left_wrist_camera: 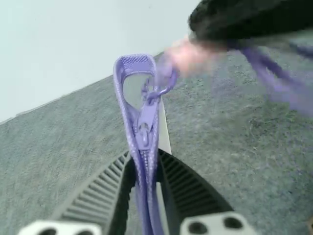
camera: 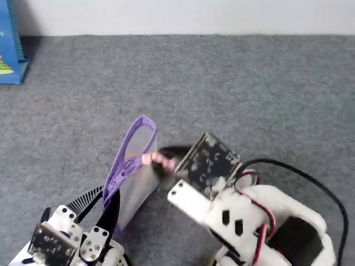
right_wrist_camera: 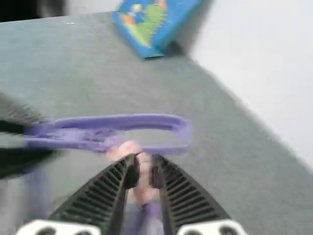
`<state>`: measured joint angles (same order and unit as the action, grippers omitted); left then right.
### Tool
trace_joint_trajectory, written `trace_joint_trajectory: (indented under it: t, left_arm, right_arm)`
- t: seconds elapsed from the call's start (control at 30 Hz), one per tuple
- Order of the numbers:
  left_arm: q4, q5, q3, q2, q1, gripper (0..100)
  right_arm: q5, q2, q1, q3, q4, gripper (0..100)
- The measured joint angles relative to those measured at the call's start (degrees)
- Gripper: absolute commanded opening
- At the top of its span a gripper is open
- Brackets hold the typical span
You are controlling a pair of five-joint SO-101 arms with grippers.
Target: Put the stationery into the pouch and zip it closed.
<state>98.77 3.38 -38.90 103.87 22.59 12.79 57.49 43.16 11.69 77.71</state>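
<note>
High view showed the pouch (camera: 138,185) upright at lower centre, its long axis running from the left tool (camera: 110,195), clenched on its near end, toward the top. Right tool (camera: 163,163), just right of it, pinched a pink piece (camera: 154,159).

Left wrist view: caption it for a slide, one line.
Left gripper clamps the purple pouch by its zipper edge; right gripper holds the pink pull.

Indoor tabletop test station: bench (camera: 249,83) covered in grey carpet-like mat, plain white wall (camera: 194,16) along the top of frame, colourful blue box (camera: 10,50) at upper left.
</note>
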Motion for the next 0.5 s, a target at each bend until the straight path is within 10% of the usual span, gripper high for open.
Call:
trace_joint_trajectory:
  t: [0.5]
  left_arm:
    - [0.0, -0.1, 0.0, 0.0, 0.2, 1]
  right_arm:
    - [0.4, -0.4, -10.7, 12.2, -9.3, 11.4]
